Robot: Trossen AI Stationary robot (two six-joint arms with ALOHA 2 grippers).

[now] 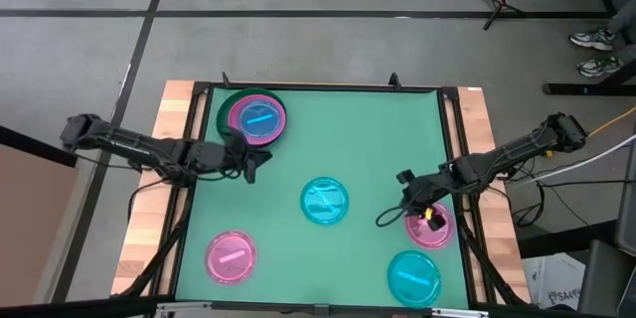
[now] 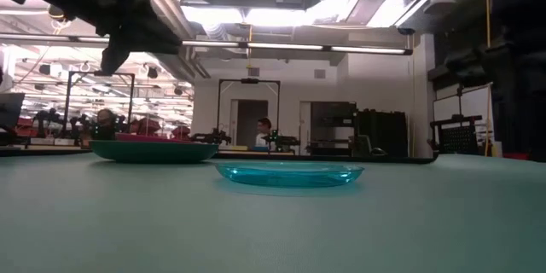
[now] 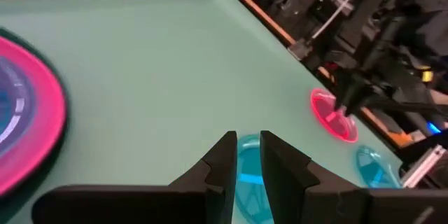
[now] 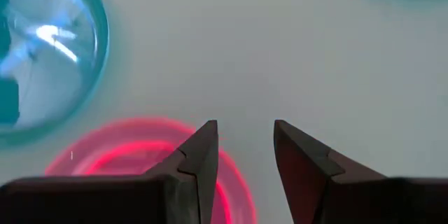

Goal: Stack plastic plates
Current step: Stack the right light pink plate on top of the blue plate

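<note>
A stack sits at the table's far left: a dark green plate (image 1: 223, 117) carrying a pink plate (image 1: 280, 119) and a cyan plate (image 1: 256, 119). A cyan plate (image 1: 325, 201) lies flat mid-table, a translucent pink one (image 1: 231, 256) near left, another cyan one (image 1: 413, 276) near right. My right gripper (image 1: 412, 194) (image 4: 243, 154) hovers open over the edge of a translucent pink plate (image 1: 435, 231) (image 4: 133, 147) at the right. My left gripper (image 1: 253, 166) (image 3: 247, 147) hangs just near of the stack, its fingers a narrow gap apart and holding nothing.
A black frame (image 1: 318, 86) borders the green mat, with wooden strips (image 1: 149, 229) outside it. Bare mat stretches between the stack and the right edge. In the low view the stack (image 2: 153, 149) and middle cyan plate (image 2: 288, 172) stand before a lit room.
</note>
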